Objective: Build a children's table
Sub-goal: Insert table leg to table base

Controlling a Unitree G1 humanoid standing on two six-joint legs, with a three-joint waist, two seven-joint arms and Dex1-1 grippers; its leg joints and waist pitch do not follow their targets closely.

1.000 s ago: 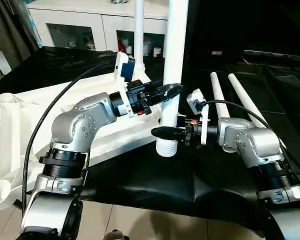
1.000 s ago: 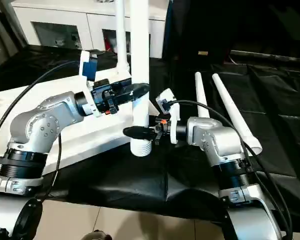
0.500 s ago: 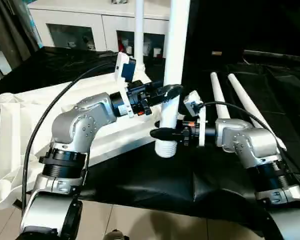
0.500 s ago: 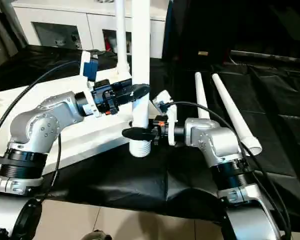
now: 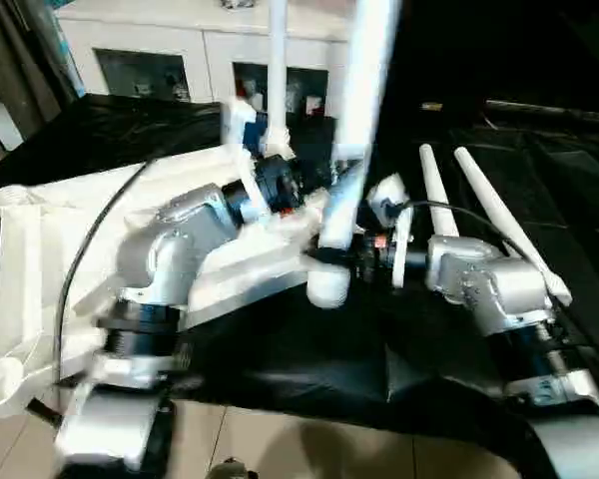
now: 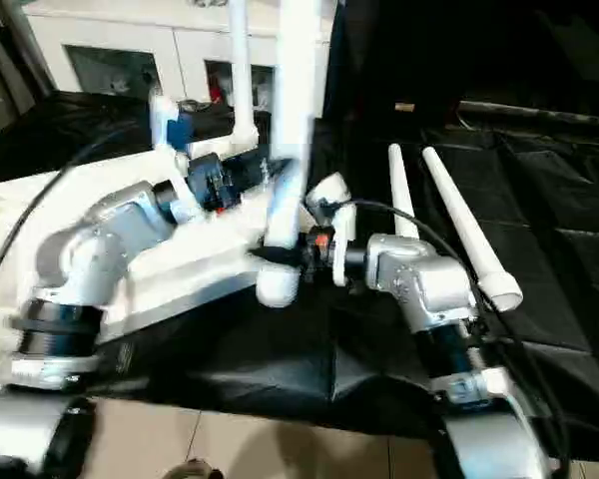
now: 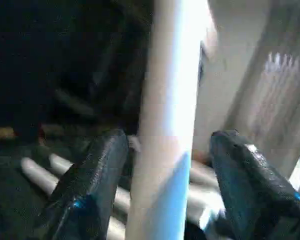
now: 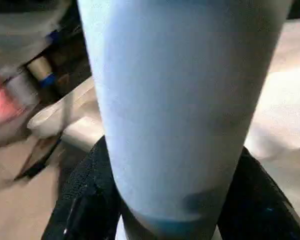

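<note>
Right claw [image 5: 324, 261] pinches leg [image 5: 351, 150] low; left claw [image 7: 165, 165] spread around it. Keep leg upright, steer threaded end to tabletop [image 5: 40, 249] socket.

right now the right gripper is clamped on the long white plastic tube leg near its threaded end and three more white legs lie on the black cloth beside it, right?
Not quite. Two spare white tube legs lie on the black cloth, not three; both eye views show it. The right gripper is indeed clamped on the long white plastic tube leg near its lower end.
</note>
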